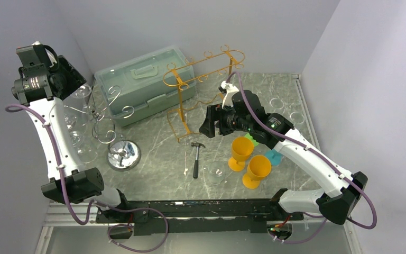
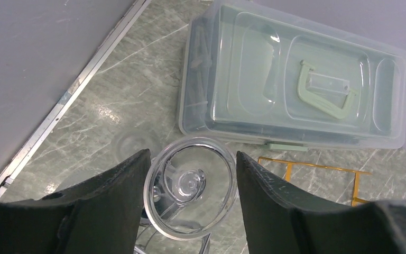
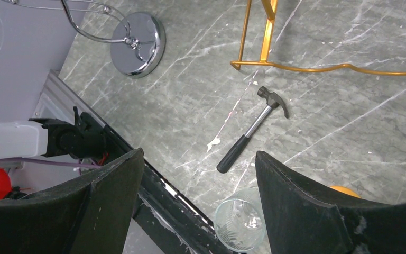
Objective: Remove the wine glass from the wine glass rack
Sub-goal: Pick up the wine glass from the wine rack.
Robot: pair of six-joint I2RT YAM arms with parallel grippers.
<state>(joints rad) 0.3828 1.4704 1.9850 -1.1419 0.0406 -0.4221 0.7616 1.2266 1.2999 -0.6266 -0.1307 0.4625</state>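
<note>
A clear wine glass hangs upside down on the chrome wine glass rack at the left. Its round foot fills the gap between my left fingers, and its rim is close to both inner faces. My left gripper is raised at the rack's top left and open around that foot. A chrome rack wire shows just below the foot. More clear glasses hang on the rack. My right gripper is open and empty, above the table's middle, over a hammer.
A pale lidded plastic box sits behind the rack and a gold wire rack to its right. Two orange goblets, a clear tumbler and the rack's chrome base stand near the front.
</note>
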